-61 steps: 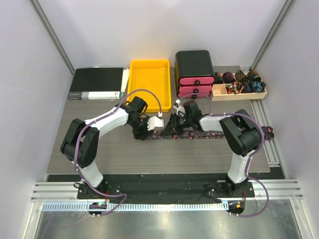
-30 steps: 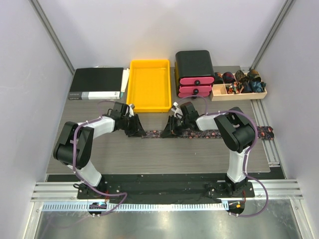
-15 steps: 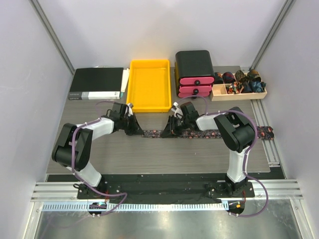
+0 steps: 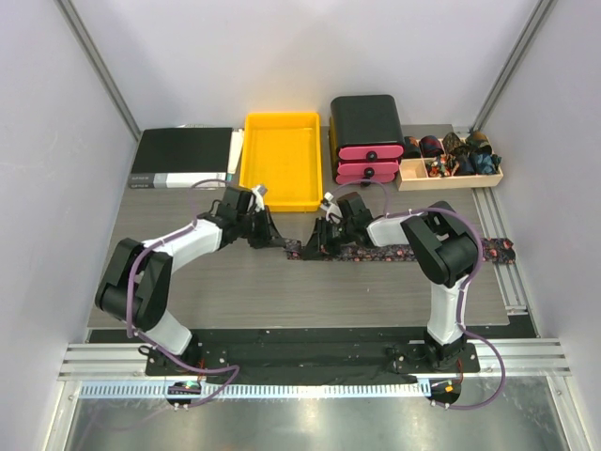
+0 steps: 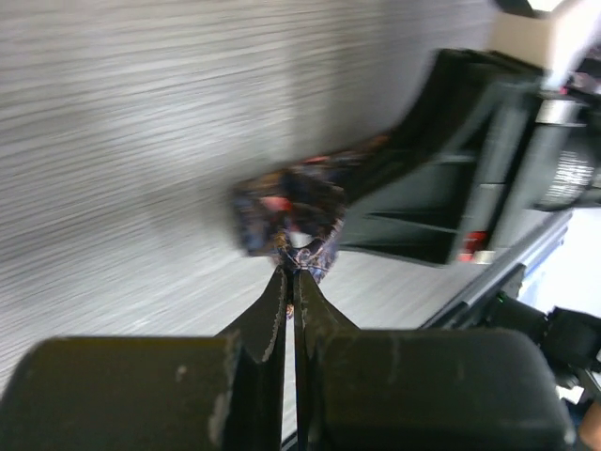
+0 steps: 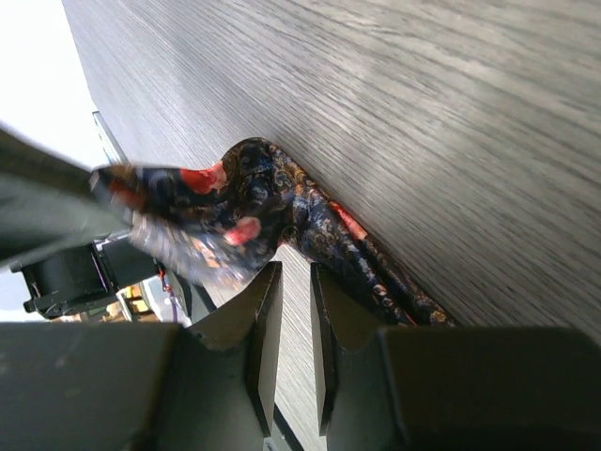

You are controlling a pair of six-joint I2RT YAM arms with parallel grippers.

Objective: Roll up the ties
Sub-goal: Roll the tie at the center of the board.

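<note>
Likely starting the roll: left gripper (image 5: 289,274) pinches the tie (image 5: 285,209) end; right gripper (image 6: 293,282) nearly closed (grip unclear); next, curl that end over

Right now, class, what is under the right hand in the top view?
The tie runs along the table beneath the right hand. The stretch directly below is covered by the hand from above.

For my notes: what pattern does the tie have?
Dark tie with red-orange speckles; clearest in right wrist view.

Dark tie (image 4: 385,256) with red-orange speckles, yellow tray (image 4: 280,122), black-and-pink drawers (image 4: 366,120), grey woodgrain table (image 4: 282,296)
</note>
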